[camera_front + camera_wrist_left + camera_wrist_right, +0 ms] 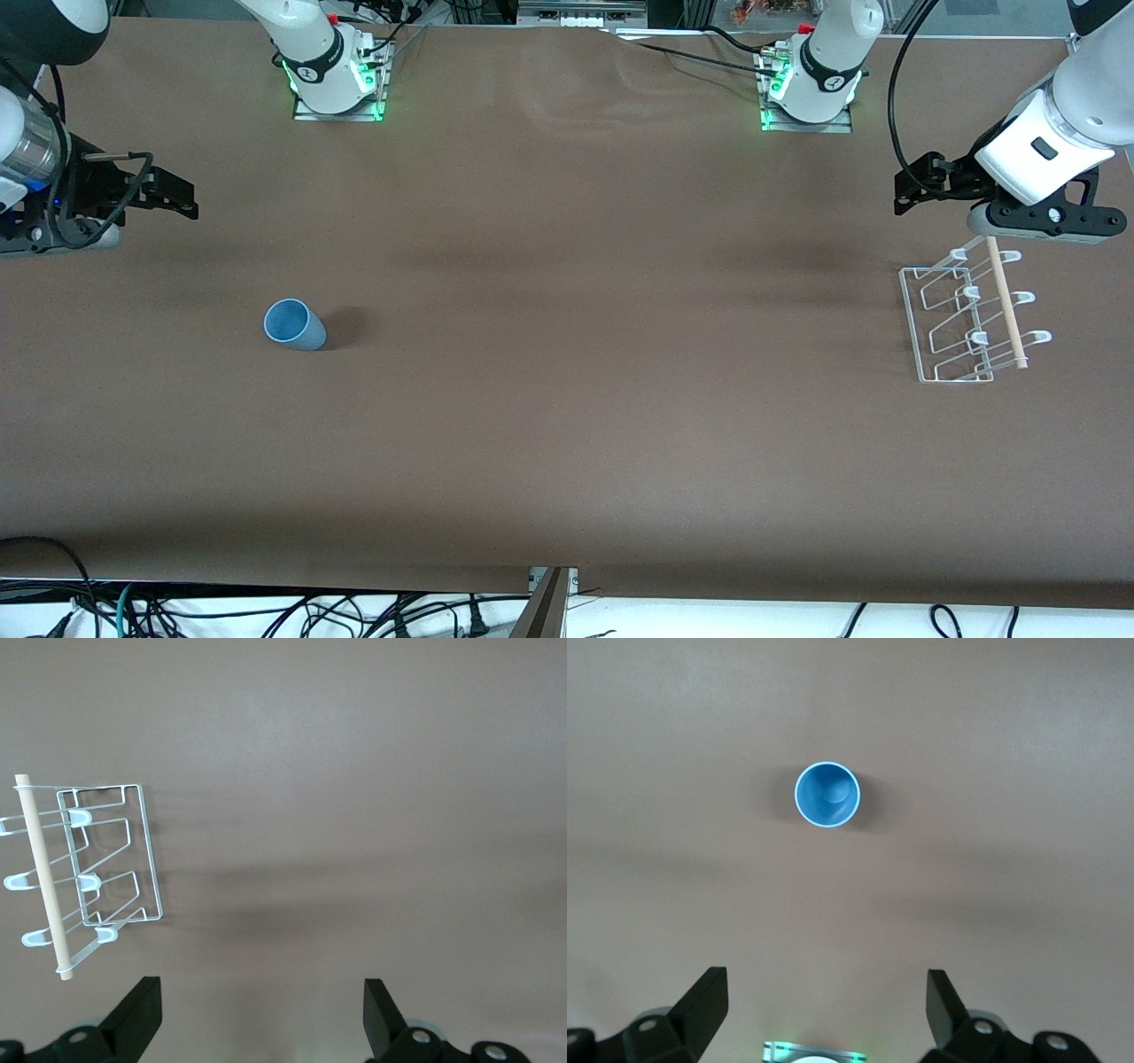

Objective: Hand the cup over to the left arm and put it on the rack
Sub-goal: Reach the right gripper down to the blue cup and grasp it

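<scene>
Smooth tapered cup [295, 324] upright; wire rack [966, 316] apart; both end effectors wide.

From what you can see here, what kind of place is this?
Most likely a robotics lab bench rather than a kitchen. Two arm bases are bolted to a table under a plain brown cover, loose cables hang along its near edge, and only a cup and a rack are set out.

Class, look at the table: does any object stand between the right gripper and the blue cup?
Nothing visible does. The cup stands upright alone on bare table, and the open right gripper hangs over the table's right-arm end with only tabletop between.
</scene>
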